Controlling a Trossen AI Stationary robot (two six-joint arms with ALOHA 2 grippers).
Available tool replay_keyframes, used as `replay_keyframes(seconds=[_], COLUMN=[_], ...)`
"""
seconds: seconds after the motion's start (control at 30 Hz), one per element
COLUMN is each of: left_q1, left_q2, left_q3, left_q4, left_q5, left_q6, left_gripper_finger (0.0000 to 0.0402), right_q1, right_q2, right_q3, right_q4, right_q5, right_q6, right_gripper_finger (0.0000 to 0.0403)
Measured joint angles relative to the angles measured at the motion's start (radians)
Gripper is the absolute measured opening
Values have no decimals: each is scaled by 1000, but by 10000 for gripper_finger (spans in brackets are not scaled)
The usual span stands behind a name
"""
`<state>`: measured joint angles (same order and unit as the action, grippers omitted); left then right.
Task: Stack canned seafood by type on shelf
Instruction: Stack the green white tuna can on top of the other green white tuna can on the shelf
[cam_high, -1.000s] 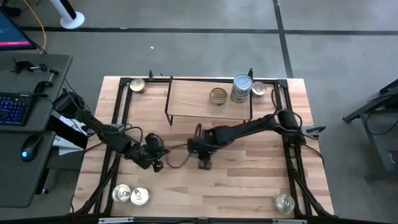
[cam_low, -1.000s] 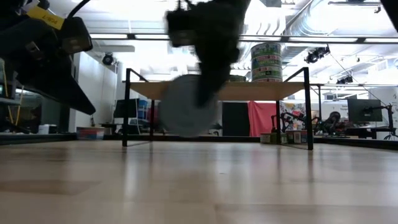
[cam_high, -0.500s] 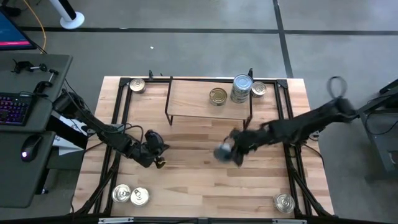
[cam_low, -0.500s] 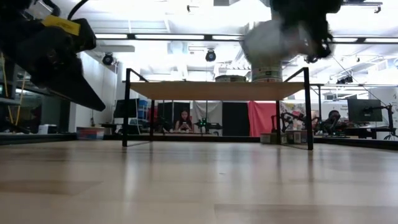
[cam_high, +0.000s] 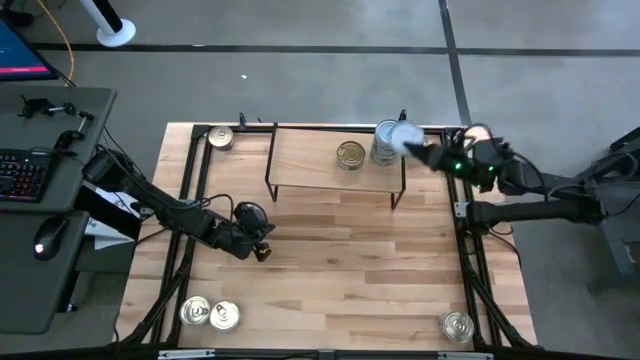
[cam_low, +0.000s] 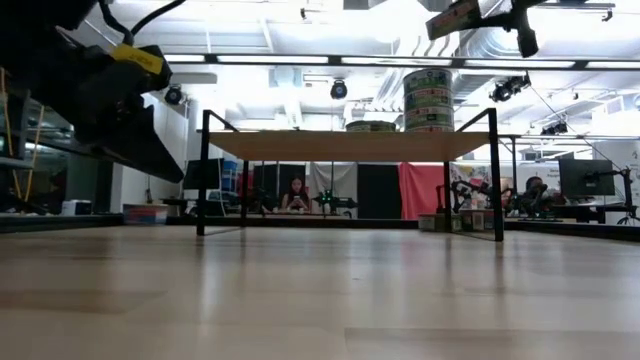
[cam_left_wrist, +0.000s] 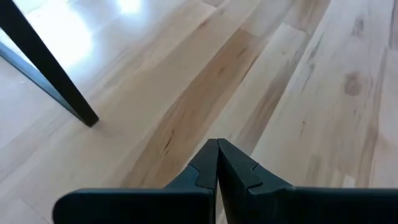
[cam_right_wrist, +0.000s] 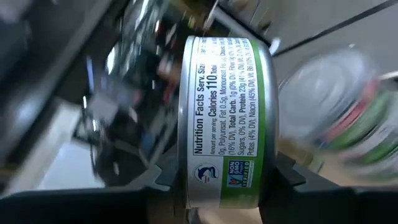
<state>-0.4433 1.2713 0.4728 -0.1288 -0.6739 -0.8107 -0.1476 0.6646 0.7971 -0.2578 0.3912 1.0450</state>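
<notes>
One tin (cam_right_wrist: 225, 121) in right hand (cam_high: 420, 150)

On the shelf (cam_high: 320, 160) a single tin (cam_high: 350, 154) lies left of a stack of tins (cam_high: 386, 145). Beside that stack the right tool (cam_high: 415, 147) holds a tin (cam_right_wrist: 225, 121) — the left tool (cam_high: 262, 243) is over the tabletop (cam_high: 340, 280), before the shelf.

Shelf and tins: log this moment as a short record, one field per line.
shelf: low light-wood board on black wire legs, at the table's far edge
on shelf: tall stack of green-labelled round tins; gold-topped flat tin beside it
right tool: shut on a silver green-labelled tin, held level above the shelf's right end, beside the stack
left tool: shut, empty, low over the table's left middle
loose tins: two silver ones near left corner, one near right, one far left
</notes>
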Motion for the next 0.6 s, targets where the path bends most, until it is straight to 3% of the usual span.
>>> replay_keyframes(seconds=[0.1,0.3,0.6], left_q1=[11,32,31], left_q2=[0,0,0], left_q3=[0,0,0], left_q4=[2,2,6], left_q5=[11,66,160], left_q6=[-23,-41,-38], left_gripper_finger=[0,0,0], right_q1=[-95,-247,-316], right_q2=[-3,78,143], right_q3=[0,-2,-2], right_q4=[1,23,104], right_q5=[-50,-277,-298], right_q6=[52,176,204], right_gripper_finger=[115,115,163])
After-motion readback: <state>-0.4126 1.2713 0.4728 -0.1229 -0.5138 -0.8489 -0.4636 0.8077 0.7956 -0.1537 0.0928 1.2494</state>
